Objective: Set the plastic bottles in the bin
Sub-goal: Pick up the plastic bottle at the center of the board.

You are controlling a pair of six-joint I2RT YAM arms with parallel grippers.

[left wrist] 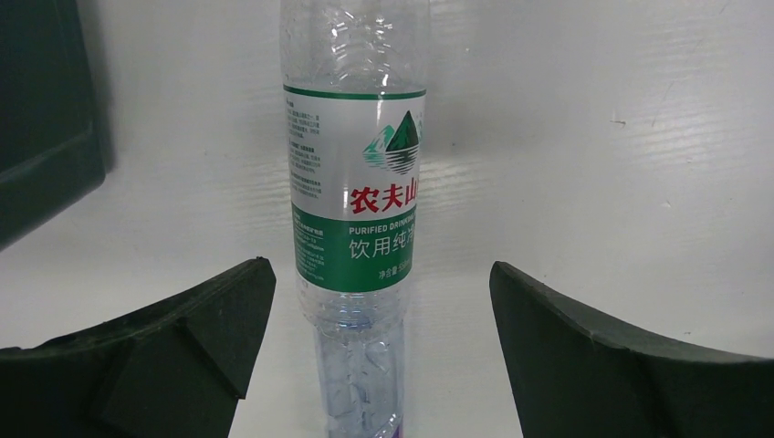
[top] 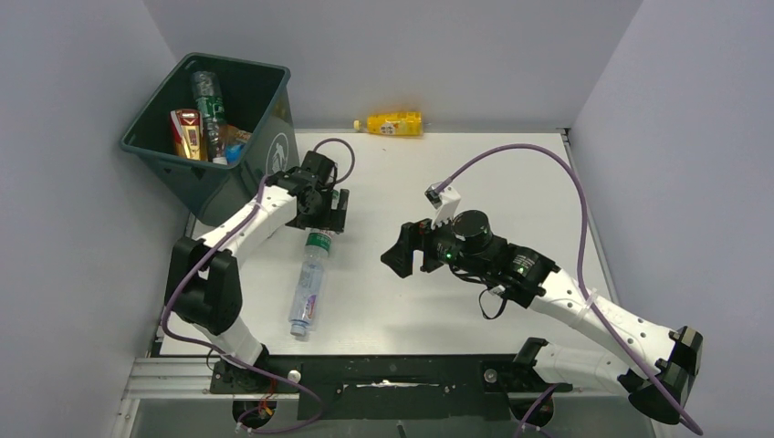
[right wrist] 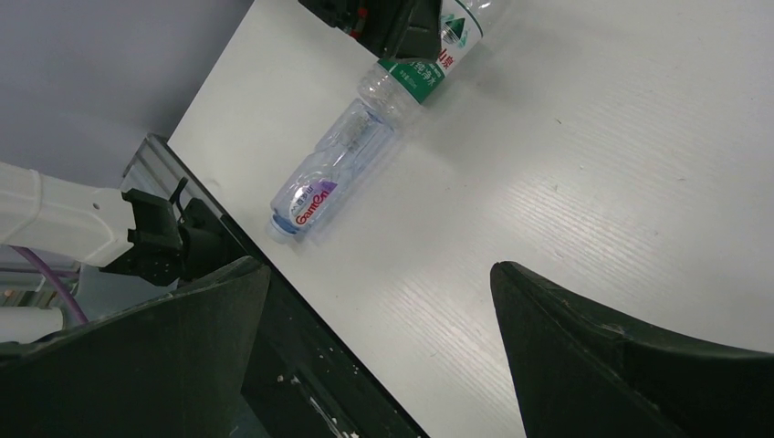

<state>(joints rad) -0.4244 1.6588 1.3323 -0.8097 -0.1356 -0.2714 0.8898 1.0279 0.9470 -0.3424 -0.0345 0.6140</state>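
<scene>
Two clear plastic bottles lie end to end on the white table. One has a green label (top: 319, 244) (left wrist: 356, 182) (right wrist: 418, 75). The other has a purple label and a blue cap (top: 306, 294) (left wrist: 360, 383) (right wrist: 330, 172). My left gripper (top: 329, 212) (left wrist: 381, 263) hovers open over the green-labelled bottle, a finger on each side, touching neither. My right gripper (top: 408, 255) (right wrist: 379, 265) is open and holds nothing, to the right of the bottles. A yellow bottle (top: 394, 123) lies at the far edge. The dark green bin (top: 270, 102) (left wrist: 46, 119) at the back left holds several bottles.
Grey walls close in the table on the left, back and right. The black mounting rail (top: 411, 374) (right wrist: 301, 365) runs along the near edge. Purple cables (top: 548, 155) loop above both arms. The bin stands just left of my left arm.
</scene>
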